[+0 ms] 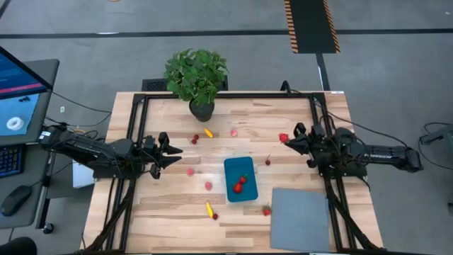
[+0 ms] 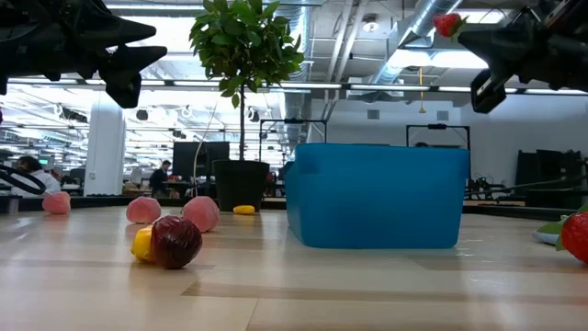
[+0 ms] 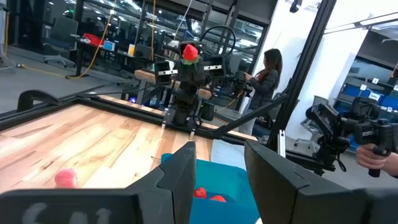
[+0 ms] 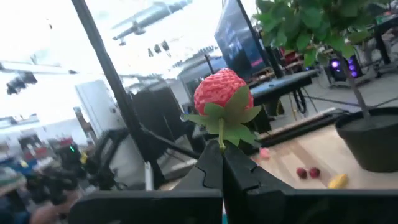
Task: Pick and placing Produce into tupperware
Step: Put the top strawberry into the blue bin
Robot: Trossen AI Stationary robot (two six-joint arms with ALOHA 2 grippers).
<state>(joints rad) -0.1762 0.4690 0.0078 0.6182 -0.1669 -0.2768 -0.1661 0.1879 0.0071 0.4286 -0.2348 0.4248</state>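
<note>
The tupperware (image 1: pixel 241 178), a teal-blue tub, stands on the wooden table near its middle with red produce pieces (image 1: pixel 241 184) inside. More produce lies loose on the table: yellow pieces (image 1: pixel 208 132), pink pieces (image 1: pixel 190 171) and red ones (image 1: pixel 267 210). My right gripper (image 1: pixel 289 140) is at the table's right side, above the board and beyond the tub's far right corner, shut on a red strawberry (image 4: pixel 222 93). My left gripper (image 1: pixel 172 152) hovers open at the table's left side with nothing between its fingers (image 3: pixel 186 177). My right gripper pinches the strawberry's green stem (image 4: pixel 221 135) between its two fingertips. The fingers lie about level and point toward the table's left. The red berry sticks out past the fingertips with its leaves toward them, lifted clear of the table (image 2: pixel 447 25).
A leafy potted plant (image 1: pixel 197 78) stands at the table's far edge. A flat grey mat (image 1: pixel 300 219) lies at the near right corner. A monitor, keyboard and mouse sit off the table's left. A person (image 3: pixel 267 71) stands in the room beyond the table.
</note>
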